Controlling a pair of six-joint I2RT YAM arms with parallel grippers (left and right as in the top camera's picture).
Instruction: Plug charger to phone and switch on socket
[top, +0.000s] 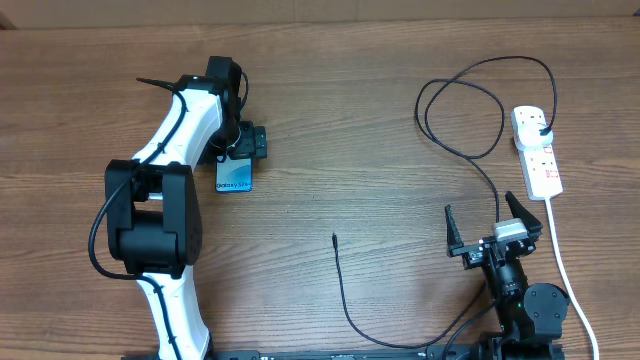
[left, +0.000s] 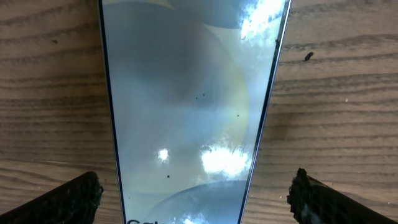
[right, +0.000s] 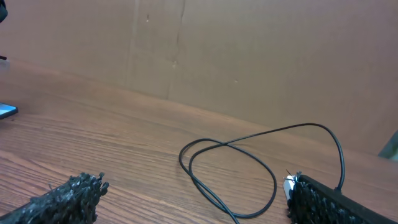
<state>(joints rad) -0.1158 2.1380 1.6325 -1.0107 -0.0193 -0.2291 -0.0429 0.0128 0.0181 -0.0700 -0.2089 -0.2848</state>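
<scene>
Left fingers (left: 68, 200): spread wide, either side of slim blue-white glass-fronted phone (left: 193, 112), probably slippery, flat on brown wooden worktop (top: 350, 110). Right fingers (right: 336, 199): wide, empty. Thin black charger cable (top: 345, 295): limp, light; best gripped just behind connector tip (top: 334, 239). White switched power strip (top: 537, 150): far right.

Bright, even light with soft shadows. In the left wrist view, white glare blotches the phone (left: 186, 112), perhaps slightly out of focus.

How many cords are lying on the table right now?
2. The black charger runs from the strip at the right, loops, and ends mid-table. The white cord trails from the strip toward the near right edge.
</scene>
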